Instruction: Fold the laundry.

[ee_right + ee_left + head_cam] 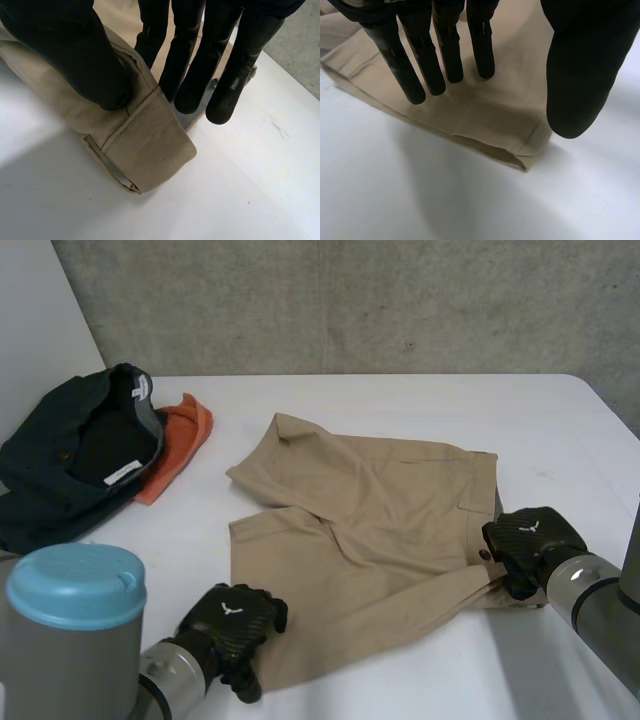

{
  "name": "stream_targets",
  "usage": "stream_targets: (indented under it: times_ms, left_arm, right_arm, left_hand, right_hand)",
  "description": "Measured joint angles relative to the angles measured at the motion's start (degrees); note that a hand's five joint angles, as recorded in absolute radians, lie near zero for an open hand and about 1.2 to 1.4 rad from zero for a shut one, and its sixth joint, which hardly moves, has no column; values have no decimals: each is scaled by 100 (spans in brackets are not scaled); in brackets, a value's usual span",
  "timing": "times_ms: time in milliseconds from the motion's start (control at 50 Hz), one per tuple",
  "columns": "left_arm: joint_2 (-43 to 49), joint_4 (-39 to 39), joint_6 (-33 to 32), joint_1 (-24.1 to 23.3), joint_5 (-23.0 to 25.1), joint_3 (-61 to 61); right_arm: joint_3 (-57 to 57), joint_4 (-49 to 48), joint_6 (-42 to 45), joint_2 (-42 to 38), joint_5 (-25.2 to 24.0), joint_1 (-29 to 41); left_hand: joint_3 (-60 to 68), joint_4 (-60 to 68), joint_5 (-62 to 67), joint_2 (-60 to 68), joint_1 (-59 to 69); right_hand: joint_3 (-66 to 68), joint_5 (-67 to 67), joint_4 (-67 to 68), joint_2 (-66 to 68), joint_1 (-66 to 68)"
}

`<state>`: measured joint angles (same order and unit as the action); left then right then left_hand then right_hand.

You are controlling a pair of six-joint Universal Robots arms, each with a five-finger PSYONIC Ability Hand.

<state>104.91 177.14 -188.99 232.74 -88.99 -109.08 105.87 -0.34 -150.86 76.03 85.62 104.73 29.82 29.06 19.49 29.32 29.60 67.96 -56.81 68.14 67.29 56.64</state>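
Note:
Tan shorts (370,510) lie flat on the white table (420,680), waistband toward my right arm and leg hems toward my left. My left hand (232,622) hovers over the near leg's hem corner (520,157). In the left wrist view its fingers (420,65) are straight and the thumb stands apart, with nothing between them. My right hand (530,538) is at the near end of the waistband (145,150). There its thumb (75,55) presses on the folded band and the fingers (220,75) reach down behind it, pinching the cloth.
A dark garment (70,460) lies bunched at the table's far left with an orange cloth (182,435) beside it. A grey wall runs behind the table. Bare table lies in front of the shorts and to their right.

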Motion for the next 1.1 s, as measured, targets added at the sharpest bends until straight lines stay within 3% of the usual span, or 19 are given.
stream_targets:
  times_ms: [140, 180, 220, 300, 380, 420, 440, 520, 600, 640, 660, 680, 700, 1100]
  left_arm:
    - [294, 201, -17, -278, -48, 123]
    - [373, 299, -29, -380, -73, 163]
    - [395, 338, -34, -415, -88, 173]
    - [389, 552, -68, -480, -416, 183]
    - [109, 843, -109, -568, -1009, 186]
    - [109, 843, -109, -568, -1009, 186]
    - [-308, 983, -181, -639, -1293, 198]
    - [-667, 1016, -418, -670, -1345, 179]
    - [-829, 965, -690, -661, -1230, 92]
    - [-754, 917, -771, -649, -1162, 8]
    - [-754, 917, -771, -649, -1162, 8]
    - [-697, 898, -787, -645, -1143, -21]
    - [-559, 866, -801, -640, -1120, -75]
    - [7, 631, -233, -724, -1176, -207]
  right_arm:
    - [29, 2, -3, -1, -2, 5]
    - [42, 5, -3, -1, -2, 8]
    - [49, 5, -3, -1, -2, 9]
    - [70, 4, -4, -1, -3, 4]
    - [83, 20, 11, 7, -7, -2]
    - [83, 20, 11, 7, -7, -2]
    - [88, 55, 49, 36, 3, -1]
    - [94, 174, 99, 175, -1, 2]
    - [104, 296, 114, 357, -25, 7]
    - [112, 341, 106, 427, -64, 21]
    - [112, 341, 106, 427, -64, 21]
    - [117, 349, 102, 438, -82, 29]
    - [128, 357, 97, 434, -114, 45]
    - [135, 281, 77, 150, -152, 29]
  left_hand:
    - [330, 403, 374, 366, 379]
    - [1764, 1851, 1784, 1861, 1855]
    - [1944, 2035, 1956, 2008, 1997]
    - [3571, 3651, 3536, 3645, 3668]
    - [3822, 3947, 3652, 3909, 3677]
    - [3822, 3947, 3652, 3909, 3677]
    - [3822, 3956, 3652, 3911, 3677]
    - [3822, 3956, 3652, 3916, 3677]
    - [3298, 3402, 3379, 3356, 3339]
    - [1387, 1437, 1449, 1420, 1071]
    - [1387, 1437, 1449, 1420, 1071]
    - [-21, 74, 58, 1, -364]
    - [-352, -300, -339, -331, -624]
    - [-616, -626, -678, -614, -641]
  right_hand:
    - [0, 0, 0, 0, 0]
    - [0, 0, 0, 0, 0]
    - [0, 0, 0, 0, 0]
    - [0, 0, 0, 0, 0]
    - [0, 0, 0, 0, 0]
    - [0, 0, 0, 0, 0]
    - [0, 0, 0, 0, 0]
    - [0, 0, 0, 0, 0]
    - [0, 0, 0, 0, 0]
    - [0, 0, 0, 0, 0]
    - [0, 0, 0, 0, 0]
    - [0, 0, 0, 0, 0]
    - [0, 0, 0, 0, 0]
    - [0, 0, 0, 0, 21]
